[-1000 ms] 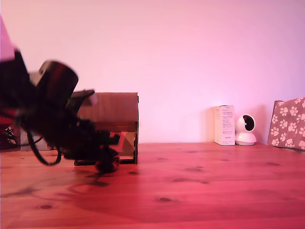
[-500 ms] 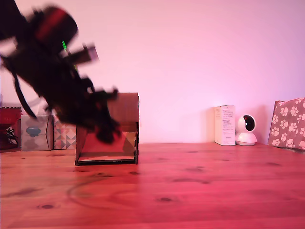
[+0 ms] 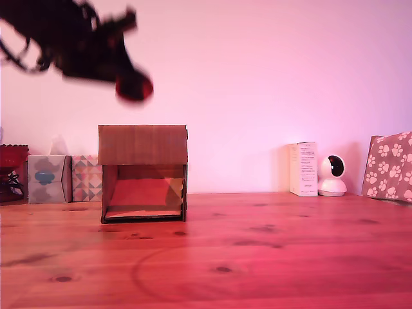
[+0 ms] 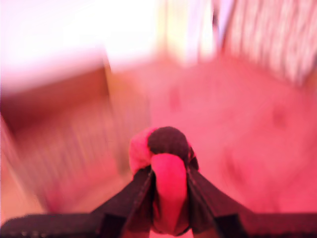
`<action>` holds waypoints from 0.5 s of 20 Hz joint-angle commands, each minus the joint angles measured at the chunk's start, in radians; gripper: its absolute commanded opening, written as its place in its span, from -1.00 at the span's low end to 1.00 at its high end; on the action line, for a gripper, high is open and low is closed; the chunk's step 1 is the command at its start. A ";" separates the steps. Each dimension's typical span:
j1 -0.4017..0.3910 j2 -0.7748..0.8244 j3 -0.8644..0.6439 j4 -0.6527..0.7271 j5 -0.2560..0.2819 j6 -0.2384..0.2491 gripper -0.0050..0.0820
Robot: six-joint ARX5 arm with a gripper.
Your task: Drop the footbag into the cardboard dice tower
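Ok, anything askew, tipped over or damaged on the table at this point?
Nothing stands out. The cardboard box stands upright and square on the table, and the small boxes, carton and camera along the wall are upright too. The tool holds the ball in the air above the box. Both views are motion-blurred around the arm.

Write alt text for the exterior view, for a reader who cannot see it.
A blurred dark robot gripper holds a red and black footbag in the air above a brown cardboard dice tower standing on a wooden table. Small patterned boxes sit at the view's left; a white carton and a small white camera at its right.
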 commanded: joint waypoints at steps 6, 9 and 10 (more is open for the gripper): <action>0.068 0.083 0.000 0.290 -0.006 0.021 -0.55; 0.088 0.181 0.084 0.264 -0.006 0.022 -0.55; 0.091 0.224 0.128 0.245 -0.005 0.022 -0.55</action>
